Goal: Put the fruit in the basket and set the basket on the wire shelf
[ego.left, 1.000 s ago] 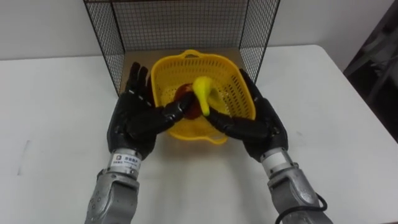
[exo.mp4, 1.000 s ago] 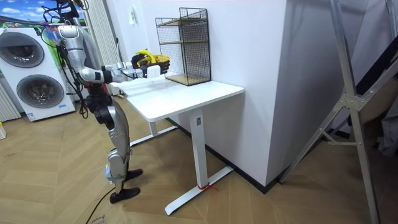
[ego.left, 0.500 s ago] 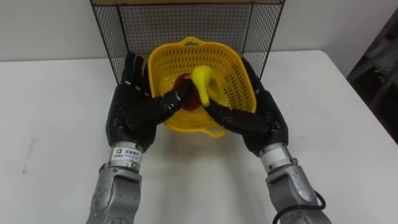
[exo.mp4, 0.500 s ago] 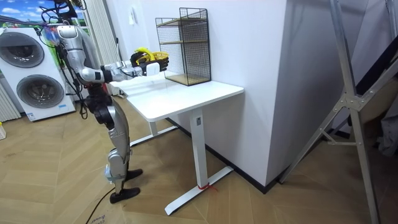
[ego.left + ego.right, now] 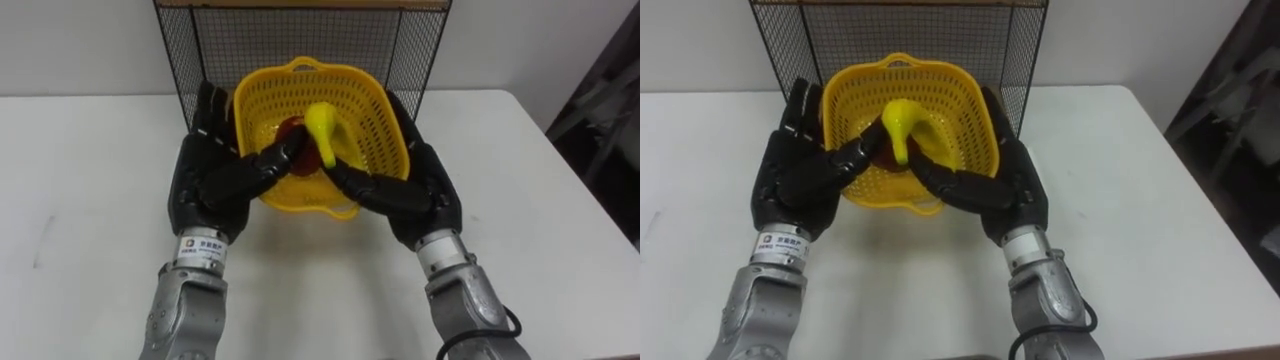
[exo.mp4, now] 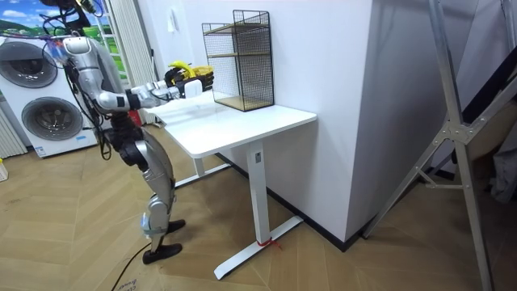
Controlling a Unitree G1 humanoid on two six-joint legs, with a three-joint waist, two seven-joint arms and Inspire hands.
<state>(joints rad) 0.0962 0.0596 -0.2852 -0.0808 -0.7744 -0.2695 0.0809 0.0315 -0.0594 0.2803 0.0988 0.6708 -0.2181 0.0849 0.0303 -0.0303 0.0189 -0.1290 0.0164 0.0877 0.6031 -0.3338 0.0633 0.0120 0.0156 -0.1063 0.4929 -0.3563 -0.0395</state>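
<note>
Basket drawn back a little from the shelf, both hands clamped on its sides.
The yellow basket (image 5: pixel 375 110), with a banana (image 5: pixel 322 130) and a red fruit (image 5: pixel 292 138) inside, is held over the white table (image 5: pixel 90 150) between the left hand (image 5: pixel 210 180) at 9 o'clock and the right hand (image 5: pixel 420 190) at 3 o'clock. Each palm presses a side wall and each thumb hooks over the near rim, so both hands grip the basket. Compared with a second ago, its far rim has moved slightly back from the wire shelf (image 5: pixel 300 40) at 12 o'clock, though it now looks higher against the mesh. I judge that the fruit step is finished and the placing is under way; the basket must yet go inside and be let go.
</note>
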